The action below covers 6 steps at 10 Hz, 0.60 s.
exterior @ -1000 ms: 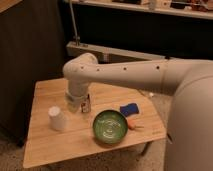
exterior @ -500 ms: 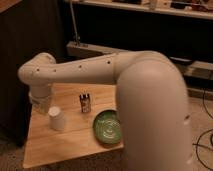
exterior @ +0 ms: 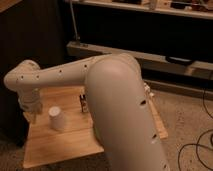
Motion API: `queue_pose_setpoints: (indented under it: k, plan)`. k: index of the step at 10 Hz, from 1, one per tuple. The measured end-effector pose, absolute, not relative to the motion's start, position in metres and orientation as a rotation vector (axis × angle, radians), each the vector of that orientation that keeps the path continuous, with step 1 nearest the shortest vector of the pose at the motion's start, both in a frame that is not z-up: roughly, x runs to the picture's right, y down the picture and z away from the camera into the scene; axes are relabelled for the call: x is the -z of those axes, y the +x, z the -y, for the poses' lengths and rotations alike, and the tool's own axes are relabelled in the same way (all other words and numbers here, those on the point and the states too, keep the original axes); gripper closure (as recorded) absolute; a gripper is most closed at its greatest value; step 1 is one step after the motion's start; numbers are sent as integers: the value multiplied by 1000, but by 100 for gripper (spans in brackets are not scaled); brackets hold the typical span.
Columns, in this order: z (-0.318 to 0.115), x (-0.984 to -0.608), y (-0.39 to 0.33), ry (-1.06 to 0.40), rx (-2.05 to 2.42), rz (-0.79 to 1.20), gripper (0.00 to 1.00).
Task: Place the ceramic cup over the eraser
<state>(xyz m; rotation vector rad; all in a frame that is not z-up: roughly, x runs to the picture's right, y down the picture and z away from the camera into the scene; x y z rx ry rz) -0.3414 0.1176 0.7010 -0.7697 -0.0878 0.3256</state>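
The arm [exterior: 120,100] fills about a third of my view. There is one of it, and its big forearm sweeps from the lower right across to the left and hides the right half of the table. The one wooden table [exterior: 55,145] shows only its left part and front edge. On it I count one ceramic cup [exterior: 56,119], standing on the left side. It looks wider at the base than at the top, so I judge it is mouth-down. The one gripper [exterior: 31,114] hangs well above the table near its left edge, and I cannot tell whether it is open or closed, but it does not touch the cup. The one eraser [exterior: 83,103] stands upright to the right of the cup, apart from it and partly tucked behind the forearm. I read this as the reach for the cup, with nothing covered yet. Next I would need to get a grip across the cup, lift it, carry it right and lower it squarely over the eraser without knocking the eraser down.
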Motion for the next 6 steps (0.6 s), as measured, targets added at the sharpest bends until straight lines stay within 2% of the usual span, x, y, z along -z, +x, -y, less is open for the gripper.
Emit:
queue_pose_setpoints:
  k: [6]
  plan:
    - [-84,-703,-327,-748,-370,76,22]
